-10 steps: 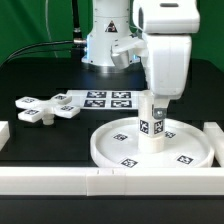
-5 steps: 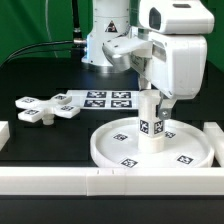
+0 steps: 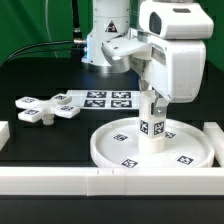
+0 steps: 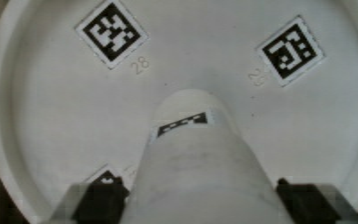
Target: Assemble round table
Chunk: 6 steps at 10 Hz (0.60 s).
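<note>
The large rimmed round disc [image 3: 105, 150] lies flat on the black table, tags facing up. The short cylindrical leg [image 3: 152, 125] stands upright at its centre. My gripper [image 3: 150, 97] comes down from above and is shut on the leg's upper end. In the wrist view the leg [image 4: 202, 150] runs between the two dark fingers [image 4: 105, 200], which sit against its sides, with the gripper [image 4: 206, 203] over the disc's face [image 4: 194, 50]. The cross-shaped four-armed piece [image 3: 40, 108] lies flat at the exterior view's left, apart from the disc.
The marker board [image 3: 105, 99] lies behind the disc. A long white border rail [image 3: 110, 182] runs along the front, with rail ends at the left [image 3: 4, 135] and right [image 3: 215, 135]. The arm's white base [image 3: 105, 40] stands at the back.
The hand has turned about the upright leg since a second ago and now shows a wider face. Since half a second ago it has hardly moved. The disc and cross piece stay put.
</note>
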Each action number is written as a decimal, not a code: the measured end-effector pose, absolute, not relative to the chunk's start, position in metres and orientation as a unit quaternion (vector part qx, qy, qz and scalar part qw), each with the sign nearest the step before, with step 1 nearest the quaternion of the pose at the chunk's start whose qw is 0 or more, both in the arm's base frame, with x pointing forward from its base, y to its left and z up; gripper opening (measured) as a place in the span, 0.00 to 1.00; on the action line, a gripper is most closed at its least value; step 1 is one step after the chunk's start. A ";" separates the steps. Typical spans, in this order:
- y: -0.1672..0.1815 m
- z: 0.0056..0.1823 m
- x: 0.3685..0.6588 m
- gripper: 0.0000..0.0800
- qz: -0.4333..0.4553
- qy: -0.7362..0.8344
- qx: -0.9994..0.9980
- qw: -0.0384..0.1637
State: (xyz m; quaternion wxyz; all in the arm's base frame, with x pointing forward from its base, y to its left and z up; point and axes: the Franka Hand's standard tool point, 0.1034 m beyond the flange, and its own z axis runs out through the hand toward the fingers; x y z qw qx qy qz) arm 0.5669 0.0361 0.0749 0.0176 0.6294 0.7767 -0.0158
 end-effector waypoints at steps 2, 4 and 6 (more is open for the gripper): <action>0.036 0.075 0.567 0.51 -0.015 0.755 0.655 0.017; 0.036 0.075 0.565 0.51 -0.014 0.675 0.737 0.017; 0.036 0.074 0.562 0.51 -0.013 0.596 0.802 0.017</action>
